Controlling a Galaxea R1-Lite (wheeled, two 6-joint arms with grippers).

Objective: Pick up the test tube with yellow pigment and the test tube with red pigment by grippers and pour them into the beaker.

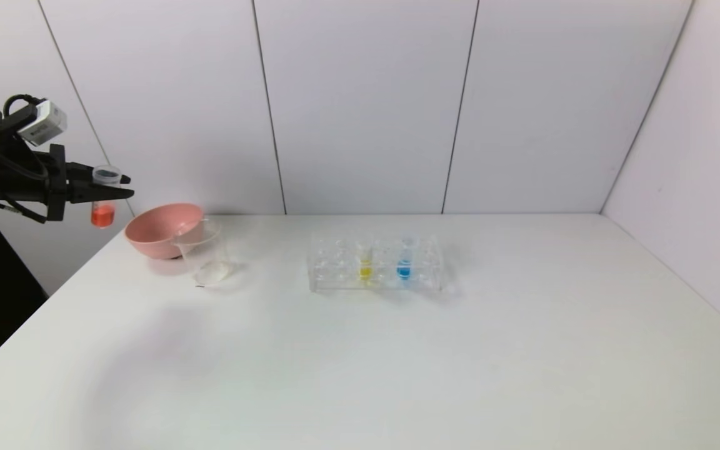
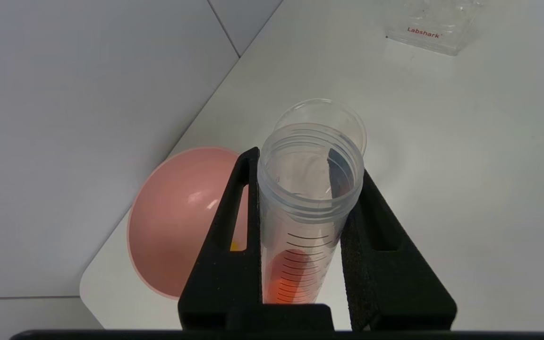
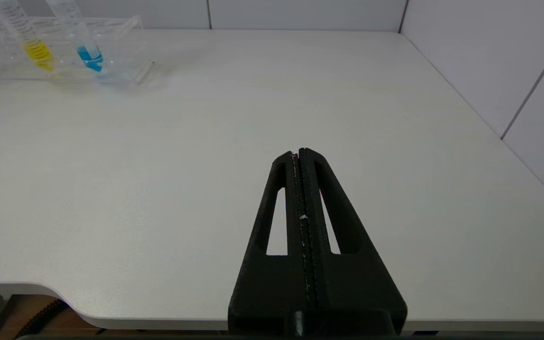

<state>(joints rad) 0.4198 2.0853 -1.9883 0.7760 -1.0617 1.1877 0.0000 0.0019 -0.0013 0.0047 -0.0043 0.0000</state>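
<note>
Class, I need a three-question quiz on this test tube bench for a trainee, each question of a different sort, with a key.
1. True or false: the left gripper holds the test tube with red pigment upright.
2. Which tubes stand in the clear rack?
A. the test tube with yellow pigment and the blue-liquid tube
B. red and blue
C. none
3. Fill in: the beaker stands on the table touching or just in front of the pink ____.

Key
1. True; it is held off the table's left edge, with the liquid at the bottom.
2. A
3. bowl

The right gripper is shut and empty near the table's front edge.
</note>
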